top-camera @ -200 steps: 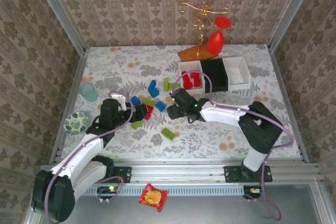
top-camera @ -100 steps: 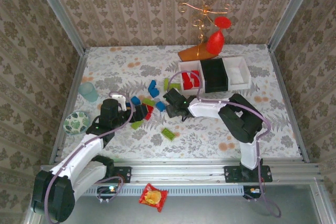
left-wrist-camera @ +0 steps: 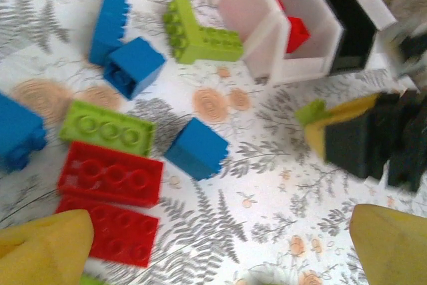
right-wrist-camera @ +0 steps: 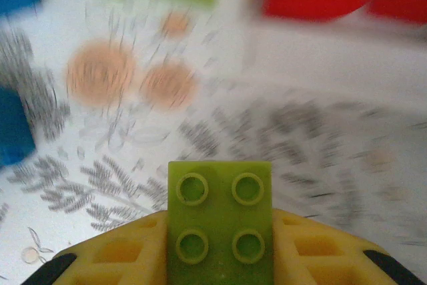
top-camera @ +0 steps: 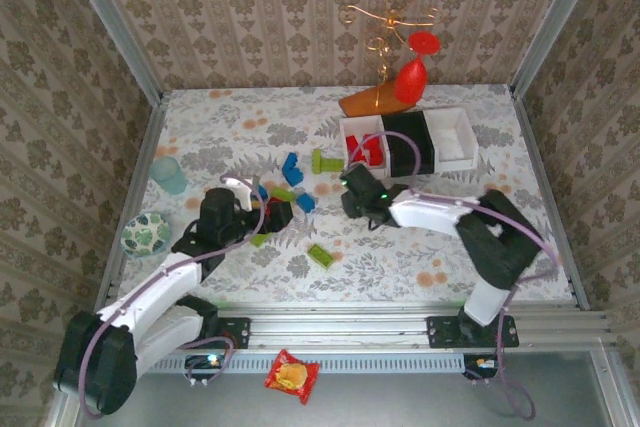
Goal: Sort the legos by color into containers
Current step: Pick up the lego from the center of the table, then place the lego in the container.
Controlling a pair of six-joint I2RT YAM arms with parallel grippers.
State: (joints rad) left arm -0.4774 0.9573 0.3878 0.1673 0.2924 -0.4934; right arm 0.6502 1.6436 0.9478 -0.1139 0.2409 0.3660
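Now right claw (top-camera: 352, 187) clamped on a lime green brick (right-wrist-camera: 220, 221), near the containers (top-camera: 455, 164). Left claw (left-wrist-camera: 220, 248) wide open, empty, over red bricks (left-wrist-camera: 110, 175) on the table (top-camera: 230, 127). Next, likely: carry green past the red-holding white box (top-camera: 344, 142) and release in an unused one.

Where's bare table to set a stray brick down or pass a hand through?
Free: far-left stretch between the teal cup and the back wall; near strip from the lone green lego to the right arm. Crowded: the lego cluster between the left fingers and the containers.
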